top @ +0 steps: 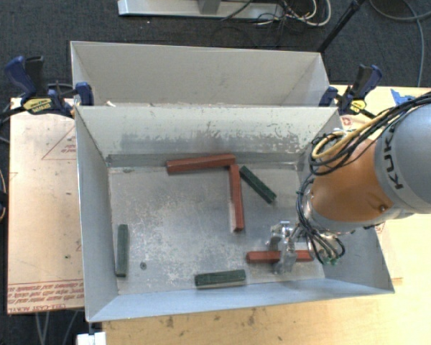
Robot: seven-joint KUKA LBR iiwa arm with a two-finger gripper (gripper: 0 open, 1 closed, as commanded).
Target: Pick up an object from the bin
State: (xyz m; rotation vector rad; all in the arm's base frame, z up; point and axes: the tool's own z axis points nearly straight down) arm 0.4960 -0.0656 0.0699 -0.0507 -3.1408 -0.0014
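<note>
Arm (352, 189) over short red bar (259, 256) by front wall (237, 300)

A short red-brown bar (258, 256) lies flat on the bin floor, near the front right corner. It is a slim, straight-edged block, and its long side runs roughly parallel to the front wall. The pincer (284, 256) covers its middle (the left end shows plainly).
</note>
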